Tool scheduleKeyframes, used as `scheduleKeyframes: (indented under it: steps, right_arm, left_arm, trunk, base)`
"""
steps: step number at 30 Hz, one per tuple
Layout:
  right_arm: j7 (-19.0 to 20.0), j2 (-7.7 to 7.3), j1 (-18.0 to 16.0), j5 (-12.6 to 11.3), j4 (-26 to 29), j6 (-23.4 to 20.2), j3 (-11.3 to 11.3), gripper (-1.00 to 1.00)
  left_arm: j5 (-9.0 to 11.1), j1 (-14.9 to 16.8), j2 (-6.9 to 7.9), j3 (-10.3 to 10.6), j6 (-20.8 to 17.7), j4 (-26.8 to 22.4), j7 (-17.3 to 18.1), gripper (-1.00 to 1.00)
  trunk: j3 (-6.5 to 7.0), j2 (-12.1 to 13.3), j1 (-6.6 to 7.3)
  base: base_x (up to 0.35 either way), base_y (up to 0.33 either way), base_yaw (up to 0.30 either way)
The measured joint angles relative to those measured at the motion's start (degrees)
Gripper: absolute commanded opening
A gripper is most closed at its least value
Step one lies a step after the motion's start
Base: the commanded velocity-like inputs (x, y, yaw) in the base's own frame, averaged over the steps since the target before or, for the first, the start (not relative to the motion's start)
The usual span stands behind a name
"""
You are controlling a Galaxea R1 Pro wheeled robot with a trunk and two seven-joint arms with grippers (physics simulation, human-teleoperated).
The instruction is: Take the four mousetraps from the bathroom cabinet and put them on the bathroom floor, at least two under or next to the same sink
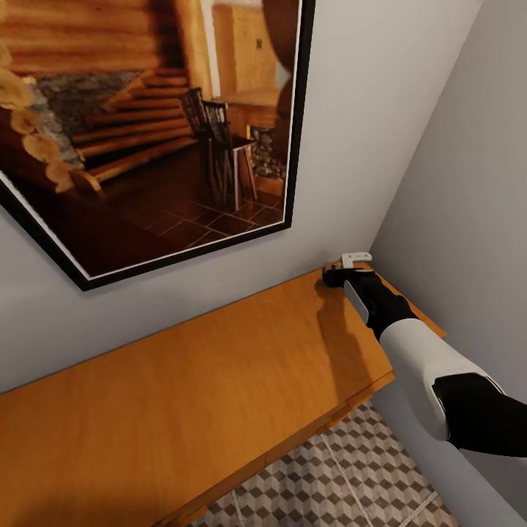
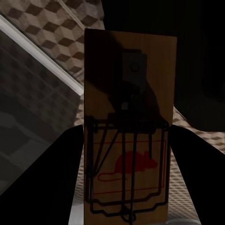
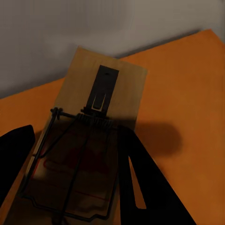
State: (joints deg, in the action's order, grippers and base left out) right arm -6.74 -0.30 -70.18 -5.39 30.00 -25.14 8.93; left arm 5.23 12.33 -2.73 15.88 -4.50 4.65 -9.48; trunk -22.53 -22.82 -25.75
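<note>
Currently my right gripper (image 1: 338, 277) is at the far corner of the cabinet (image 1: 183, 388), its fingers either side of a mousetrap (image 3: 89, 140) lying on that orange surface by the wall; whether they grip it, I cannot tell. My left gripper (image 2: 126, 187) is clamped on a second mousetrap (image 2: 129, 126), held above the bathroom floor (image 2: 51, 23).

The orange-brown cabinet (image 1: 190, 395) has a flat top; a mousetrap (image 3: 89, 140) lies toward its 2 o'clock corner
</note>
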Motion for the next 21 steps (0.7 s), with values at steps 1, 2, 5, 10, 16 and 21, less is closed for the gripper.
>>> scheduleKeyframes:
  steps: [1,2,5,10,16,21]
  right_arm:
    - [0.00,0.00,0.00,0.00,0.00,0.00,0.00,-1.00]
    - [0.00,0.00,0.00,0.00,0.00,0.00,0.00,-1.00]
    - [-0.01,0.00,0.00,0.00,-0.02,0.00,0.00,-1.00]
    - [0.00,0.00,0.00,0.00,-0.08,0.01,0.00,-1.00]
    - [0.00,0.00,0.00,-0.06,-0.09,-0.01,-0.01,-1.00]
    - [0.00,0.00,0.00,-0.08,-0.09,0.00,0.00,-1.00]
  left_arm:
    - [0.00,0.00,-0.03,0.00,0.00,0.00,0.00,-1.00]
    - [0.00,0.00,-0.06,0.00,0.00,0.00,0.00,-1.00]
    - [0.00,0.00,-0.11,0.00,0.00,0.00,0.01,-1.00]
    - [0.00,0.00,-0.12,0.00,0.00,0.01,0.00,-1.00]
    - [0.00,0.00,-0.05,-0.02,0.00,0.00,0.00,-1.00]
    - [0.00,0.00,-0.07,0.00,0.00,0.00,0.00,-1.00]
  trunk:
    - [0.00,0.00,0.00]
    - [0.00,0.00,0.00]
    - [0.00,-0.01,-0.01]
    - [0.00,0.00,-0.02]
    - [0.00,0.00,-0.01]
    - [0.00,0.00,0.00]
  base:
    - [0.000,0.000,0.000]
    - [-0.006,0.000,0.000]
    - [-0.071,0.000,0.000]
    - [-0.144,0.000,0.000]
    - [-0.133,0.000,0.000]
    - [-0.020,0.000,0.000]
